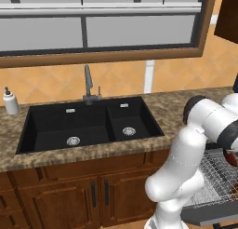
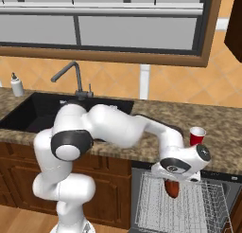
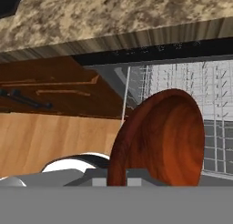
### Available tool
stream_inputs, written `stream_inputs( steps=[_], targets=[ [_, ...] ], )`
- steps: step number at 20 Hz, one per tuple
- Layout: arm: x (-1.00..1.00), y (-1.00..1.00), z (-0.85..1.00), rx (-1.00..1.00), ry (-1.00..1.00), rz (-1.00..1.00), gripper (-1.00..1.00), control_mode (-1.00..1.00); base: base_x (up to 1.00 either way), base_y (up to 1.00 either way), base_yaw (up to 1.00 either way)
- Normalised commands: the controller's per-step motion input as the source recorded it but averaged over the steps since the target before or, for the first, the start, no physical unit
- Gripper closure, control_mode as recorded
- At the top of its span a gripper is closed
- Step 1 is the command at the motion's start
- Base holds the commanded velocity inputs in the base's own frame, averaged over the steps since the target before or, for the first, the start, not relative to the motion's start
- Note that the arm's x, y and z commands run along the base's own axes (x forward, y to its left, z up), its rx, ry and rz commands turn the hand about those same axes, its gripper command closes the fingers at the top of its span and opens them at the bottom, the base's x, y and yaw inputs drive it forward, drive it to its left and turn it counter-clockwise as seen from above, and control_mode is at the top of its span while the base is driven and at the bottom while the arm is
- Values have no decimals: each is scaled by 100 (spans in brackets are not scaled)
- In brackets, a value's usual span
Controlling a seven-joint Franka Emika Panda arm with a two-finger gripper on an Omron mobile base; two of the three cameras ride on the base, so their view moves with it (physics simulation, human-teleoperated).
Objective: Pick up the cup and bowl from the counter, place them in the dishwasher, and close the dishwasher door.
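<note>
My gripper (image 2: 171, 181) is shut on the rim of the dark red-brown bowl (image 2: 173, 189), which hangs on edge just above the dishwasher's pulled-out wire rack (image 2: 189, 208). In the hand view the bowl (image 3: 159, 136) stands upright in front of the rack (image 3: 211, 95), with its glossy inside facing the camera. The red cup (image 2: 196, 136) stands upright on the counter (image 2: 222, 128), behind and right of my hand. The dishwasher door (image 1: 209, 216) lies folded down under the rack (image 1: 218, 174). A sliver of the bowl (image 1: 231, 157) shows past my forearm.
A black double sink (image 1: 88, 125) with a faucet (image 1: 88, 86) is set into the counter to the left. A white soap bottle (image 1: 10, 102) stands at its far left corner. Wooden cabinet doors (image 1: 93, 195) line the front below, and a window is above.
</note>
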Motion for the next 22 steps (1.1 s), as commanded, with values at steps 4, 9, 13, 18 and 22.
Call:
stream_inputs(
  steps=[4,9,13,18,22],
  targets=[
    [0,0,-76,6,0,6,100,-100,0,0,0],
    [0,-13,-81,8,-6,6,100,-100,0,0,0],
    [-24,-51,14,14,-5,2,100,-100,0,0,0],
    [-11,-53,40,17,-1,1,100,-100,0,0,0],
    [0,-3,-8,0,-4,2,100,-100,0,0,0]
  ],
)
